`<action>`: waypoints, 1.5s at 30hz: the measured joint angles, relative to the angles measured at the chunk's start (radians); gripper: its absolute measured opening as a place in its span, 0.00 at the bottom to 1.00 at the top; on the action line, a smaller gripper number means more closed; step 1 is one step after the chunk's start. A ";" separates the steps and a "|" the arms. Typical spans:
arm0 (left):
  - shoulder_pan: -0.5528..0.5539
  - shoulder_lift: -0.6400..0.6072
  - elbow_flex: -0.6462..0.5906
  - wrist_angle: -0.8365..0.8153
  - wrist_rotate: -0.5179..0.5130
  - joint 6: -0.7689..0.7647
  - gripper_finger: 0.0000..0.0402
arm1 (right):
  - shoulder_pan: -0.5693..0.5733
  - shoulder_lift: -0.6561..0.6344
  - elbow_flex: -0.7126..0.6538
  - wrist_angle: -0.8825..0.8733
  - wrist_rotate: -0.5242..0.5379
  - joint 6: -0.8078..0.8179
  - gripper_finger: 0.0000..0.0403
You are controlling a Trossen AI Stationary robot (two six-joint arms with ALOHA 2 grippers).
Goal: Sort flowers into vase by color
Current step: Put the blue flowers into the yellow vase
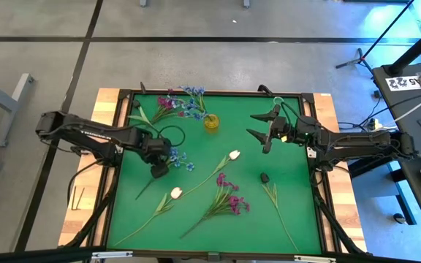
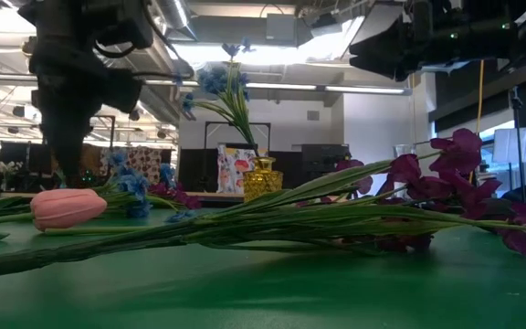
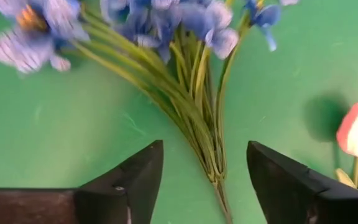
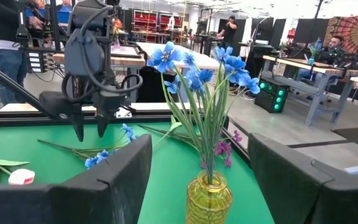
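Note:
A blue flower (image 1: 177, 158) lies flat on the green table. My left gripper (image 1: 158, 172) is low over its stem, open. In the left wrist view (image 3: 205, 180) the fingers stand on either side of the stem bundle (image 3: 207, 149) without touching it. A yellow vase (image 1: 210, 122) at the far middle holds blue flowers (image 1: 193, 101) upright by their stems. My right gripper (image 1: 264, 134) is open, empty and raised to the right of the vase (image 4: 209, 196). Two white tulips (image 1: 234, 155) (image 1: 175, 193) and a magenta flower (image 1: 229, 199) lie flat near the middle.
Another magenta flower (image 1: 163, 107) lies at the far left beside the vase. A stem with a dark bud (image 1: 266, 177) lies toward the near right. The table has a raised dark frame (image 1: 218, 93). People and benches show beyond the table's far side.

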 joint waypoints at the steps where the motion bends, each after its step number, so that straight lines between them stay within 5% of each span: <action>1: -0.004 0.014 0.000 0.000 -0.001 -0.023 0.58 | 0.000 0.000 0.000 -0.002 0.000 0.000 0.66; 23: -0.035 0.223 -0.001 0.095 -0.058 -0.116 0.59 | 0.000 0.000 0.000 -0.023 0.000 0.001 0.66; 36: -0.035 0.240 -0.001 0.095 -0.095 -0.109 0.58 | 0.000 0.000 0.000 -0.021 0.000 0.008 0.66; 45: -0.035 0.240 -0.001 0.090 -0.095 -0.107 0.43 | 0.000 0.000 0.000 -0.019 0.000 0.008 0.66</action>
